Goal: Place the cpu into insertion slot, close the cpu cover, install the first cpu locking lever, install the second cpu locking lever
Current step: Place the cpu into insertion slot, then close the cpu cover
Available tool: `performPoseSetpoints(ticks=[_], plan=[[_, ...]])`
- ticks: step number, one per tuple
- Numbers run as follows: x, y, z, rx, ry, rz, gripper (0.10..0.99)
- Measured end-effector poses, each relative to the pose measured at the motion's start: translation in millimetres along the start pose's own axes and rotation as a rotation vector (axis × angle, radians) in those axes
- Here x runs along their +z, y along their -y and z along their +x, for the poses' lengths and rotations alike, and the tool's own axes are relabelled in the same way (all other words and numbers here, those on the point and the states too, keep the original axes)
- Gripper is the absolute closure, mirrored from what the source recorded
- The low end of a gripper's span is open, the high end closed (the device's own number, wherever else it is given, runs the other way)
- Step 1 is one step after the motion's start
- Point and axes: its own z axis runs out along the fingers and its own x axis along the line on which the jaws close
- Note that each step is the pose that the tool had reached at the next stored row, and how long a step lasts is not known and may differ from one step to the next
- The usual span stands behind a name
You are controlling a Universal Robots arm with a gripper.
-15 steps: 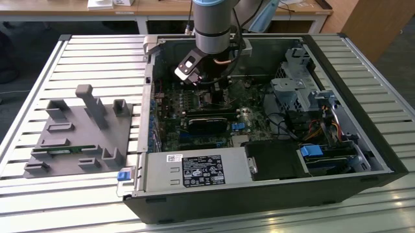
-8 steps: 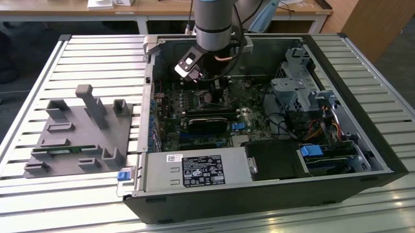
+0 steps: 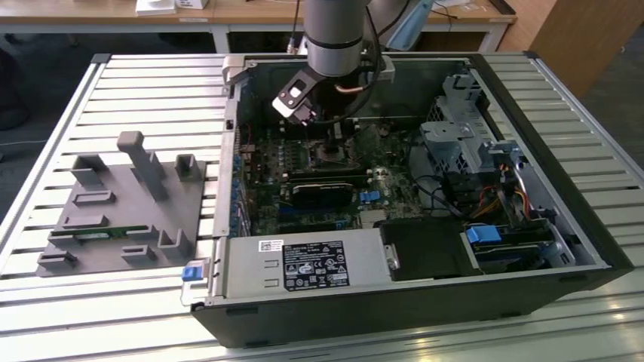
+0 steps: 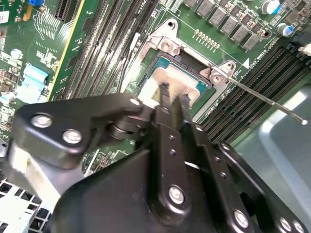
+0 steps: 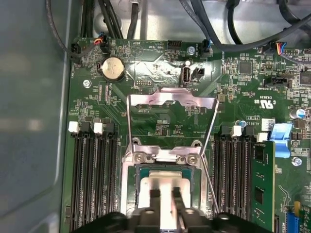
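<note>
Hovering the hand (image 5: pixel 166 195) right over the insertion slot (image 5: pixel 137 187), fingers (image 5: pixel 154 198) narrowly parted and gripping nothing. Seeing the cpu (image 5: pixel 147 185) lying flat inside the slot, the cpu cover (image 5: pixel 141 99) swung open beyond it. Judging the chip light, stiff and fragile (contacts probably damaging easily), best pinched by opposite edges.
</note>
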Motion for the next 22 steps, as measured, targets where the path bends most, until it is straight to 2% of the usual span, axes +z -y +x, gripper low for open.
performPoseSetpoints(ticks=[1, 3, 4, 22], plan=[[-0.7, -0.1, 0.0, 0.000, 0.0001, 0.002, 0.902], [-1.8, -0.2, 0.0, 0.000, 0.0000, 0.004, 0.902], [-2.4, -0.2, 0.0, 0.000, -0.0001, 0.004, 0.965], [-14.5, -0.9, -0.1, 0.000, -0.0002, 0.006, 0.965]])
